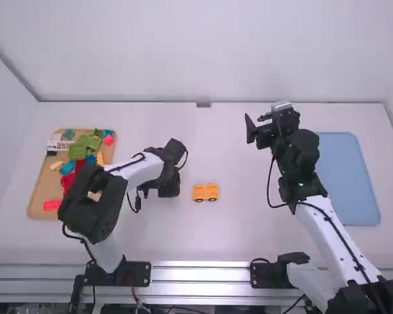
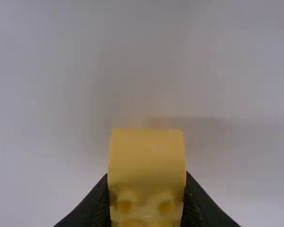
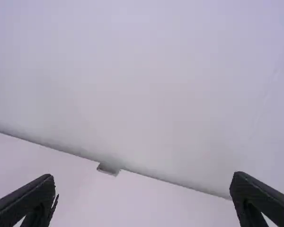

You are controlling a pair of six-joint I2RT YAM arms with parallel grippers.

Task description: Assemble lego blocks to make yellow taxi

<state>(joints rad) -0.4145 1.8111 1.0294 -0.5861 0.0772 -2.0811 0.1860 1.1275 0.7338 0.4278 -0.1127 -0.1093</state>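
Block (image 2: 146,156), yellow, is probably light, stiff, slightly slippery plastic; grip flat opposite sides, keeping the round connectors free. Left claw (image 2: 146,203) is clamped on it, left of the taxi base (image 1: 205,191). Right claw (image 3: 143,182) has fingers apart, beyond and right of the base. Rear wall (image 1: 203,59) limits travel beyond the base; rightward room appears ample.
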